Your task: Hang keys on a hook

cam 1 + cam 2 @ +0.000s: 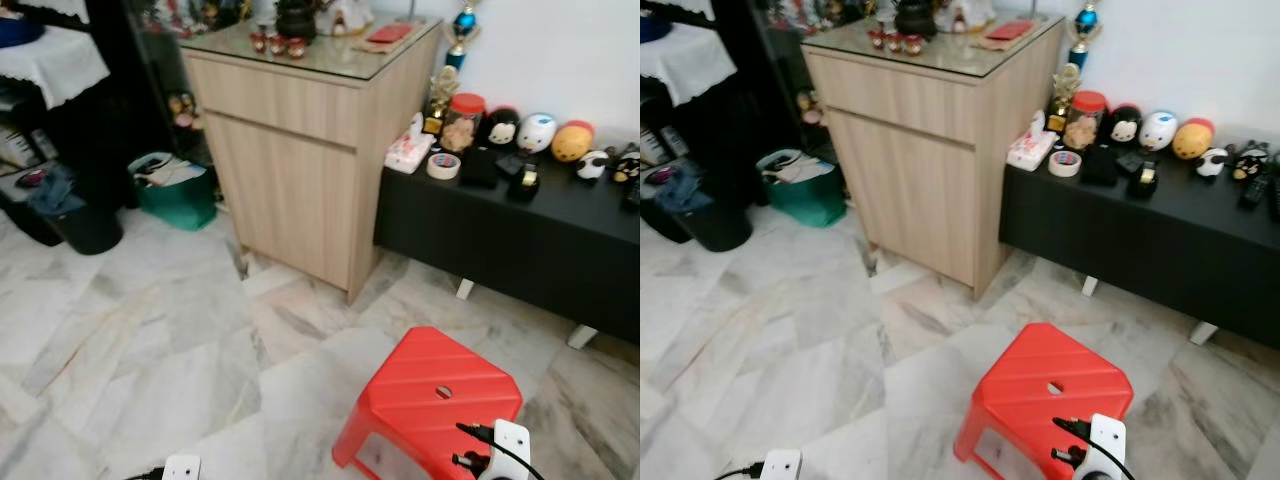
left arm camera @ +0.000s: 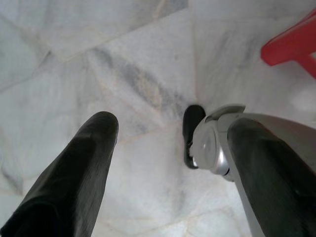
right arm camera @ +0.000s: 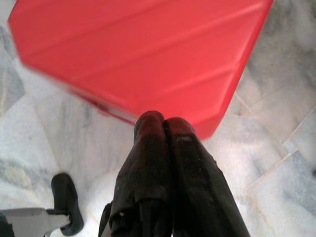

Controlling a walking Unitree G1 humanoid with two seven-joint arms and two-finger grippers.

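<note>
Jaws of right gripper (image 3: pixel 163 123) closed above red stool (image 3: pixel 148 54).

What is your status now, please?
Left tool open, over floor. Right tool shut, empty, above red stool. Keys, hook not sighted.

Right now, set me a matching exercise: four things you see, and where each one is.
Things:
1. stool
2. roll of tape
3. teapot
4. green basket

Places:
A. on the black bench
B. on the floor left of the wooden cabinet
C. on top of the cabinet
D. on the floor just ahead

Pairs: 1-D, 2-A, 3-C, 4-B
</note>
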